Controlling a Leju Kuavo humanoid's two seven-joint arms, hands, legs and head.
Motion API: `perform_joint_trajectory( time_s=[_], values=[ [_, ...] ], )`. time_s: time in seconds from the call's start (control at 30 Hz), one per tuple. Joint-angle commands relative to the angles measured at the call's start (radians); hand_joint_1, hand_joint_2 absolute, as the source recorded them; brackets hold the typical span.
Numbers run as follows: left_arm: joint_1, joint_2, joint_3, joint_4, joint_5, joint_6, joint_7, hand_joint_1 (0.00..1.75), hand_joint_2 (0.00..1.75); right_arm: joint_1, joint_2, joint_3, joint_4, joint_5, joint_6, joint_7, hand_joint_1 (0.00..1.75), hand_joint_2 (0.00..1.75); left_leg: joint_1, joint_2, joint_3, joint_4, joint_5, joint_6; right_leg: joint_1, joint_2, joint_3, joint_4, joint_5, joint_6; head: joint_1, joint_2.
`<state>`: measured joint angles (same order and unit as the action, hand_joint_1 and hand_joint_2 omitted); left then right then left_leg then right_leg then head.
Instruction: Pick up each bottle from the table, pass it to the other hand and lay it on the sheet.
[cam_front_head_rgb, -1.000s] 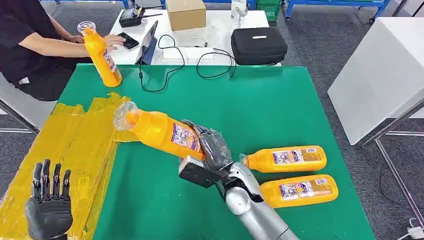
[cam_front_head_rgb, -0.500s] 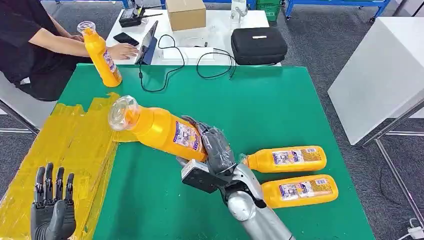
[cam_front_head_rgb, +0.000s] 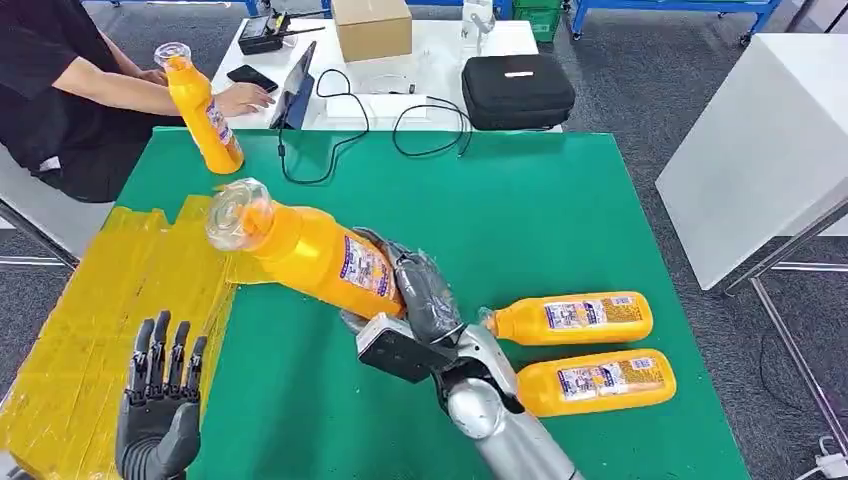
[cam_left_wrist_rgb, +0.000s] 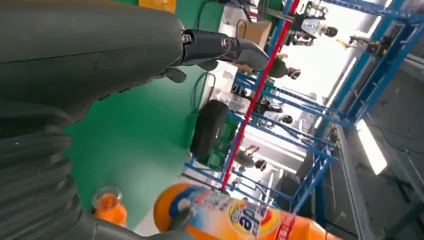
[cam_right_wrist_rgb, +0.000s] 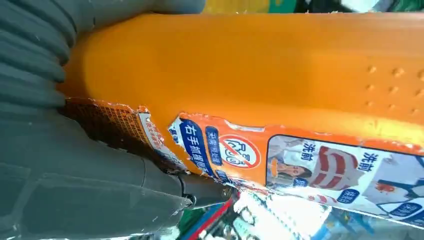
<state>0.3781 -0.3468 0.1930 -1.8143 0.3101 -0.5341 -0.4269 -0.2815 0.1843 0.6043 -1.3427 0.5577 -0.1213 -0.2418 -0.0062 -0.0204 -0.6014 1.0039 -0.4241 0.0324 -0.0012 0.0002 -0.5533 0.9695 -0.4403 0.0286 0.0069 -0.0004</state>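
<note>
Orange bottle (cam_front_head_rgb: 315, 255) | right hand (cam_front_head_rgb: 420, 290) grips it | label Chinese, possibly 洗前 | left hand (cam_front_head_rgb: 160, 415) spread

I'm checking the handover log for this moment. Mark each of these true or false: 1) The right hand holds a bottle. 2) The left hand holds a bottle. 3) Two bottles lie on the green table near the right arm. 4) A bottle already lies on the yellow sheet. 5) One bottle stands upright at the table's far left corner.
1) True: the right hand grips the held bottle, raised and tilted.
2) False: the left hand is empty, fingers apart, over the yellow sheet.
3) True: the nearer lying bottle and the farther lying bottle.
4) False: no bottle lies on it.
5) True: the upright bottle.
</note>
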Motion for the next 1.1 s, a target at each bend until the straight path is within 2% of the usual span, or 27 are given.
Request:
perform_joint_trajectory(
  time_s=[0.03,0.5,0.83,0.9,0.93,1.0,1.1],
  values=[
    [-0.005,0.034,-0.065,0.02,0.0,0.013,-0.004,0.0,1.75,-0.09,0.093,0.118,0.264,0.009,-0.002,0.006,1.75,1.75,0.001,0.004,0.002,-0.001,-0.001,-0.002,0.001,0.002,0.001,-0.001,0.0,-0.001,0.0,0.0],
    [-0.004,0.039,-0.069,0.02,0.001,0.015,-0.006,0.0,1.75,-0.093,0.084,0.121,0.257,0.001,0.003,0.005,1.75,1.75,0.0,0.001,0.001,-0.001,0.0,-0.002,0.0,0.0,0.001,-0.001,0.0,0.0,0.0,0.0],
    [-0.016,0.056,-0.118,0.017,-0.004,0.034,-0.021,0.0,1.75,-0.145,0.159,0.186,0.438,-0.002,0.026,0.013,1.75,1.75,0.001,0.003,0.004,-0.001,-0.001,-0.003,0.001,0.002,0.003,-0.001,-0.001,-0.001,0.0,0.0],
    [-0.018,0.065,-0.126,0.02,-0.001,0.046,-0.026,0.0,1.75,-0.154,0.165,0.227,0.462,-0.007,0.033,0.014,1.75,1.75,0.001,0.002,0.002,-0.001,0.0,-0.002,0.001,0.001,0.002,-0.001,0.0,-0.001,0.0,0.0],
    [-0.015,0.065,-0.12,0.016,-0.003,0.063,-0.037,0.0,1.75,-0.158,0.165,0.292,0.475,-0.018,0.08,0.017,1.75,1.75,0.001,0.003,0.003,-0.001,-0.001,-0.003,0.001,0.002,0.003,-0.001,-0.001,-0.001,0.0,0.0],
    [-0.005,0.071,-0.113,0.004,0.007,0.062,-0.038,0.0,1.75,-0.158,0.165,0.44,0.49,-0.103,0.023,0.055,1.75,1.75,0.001,0.003,0.002,-0.001,0.0,-0.002,0.0,0.002,0.001,-0.001,0.0,-0.001,0.0,0.0],
    [-0.002,0.07,-0.11,0.001,0.009,0.058,-0.036,0.0,1.75,-0.168,0.165,0.476,0.501,-0.134,-0.002,0.062,1.75,1.75,0.001,0.006,0.004,-0.001,-0.002,-0.002,0.001,0.004,0.003,-0.001,0.0,-0.001,0.0,0.0]
  ],
)
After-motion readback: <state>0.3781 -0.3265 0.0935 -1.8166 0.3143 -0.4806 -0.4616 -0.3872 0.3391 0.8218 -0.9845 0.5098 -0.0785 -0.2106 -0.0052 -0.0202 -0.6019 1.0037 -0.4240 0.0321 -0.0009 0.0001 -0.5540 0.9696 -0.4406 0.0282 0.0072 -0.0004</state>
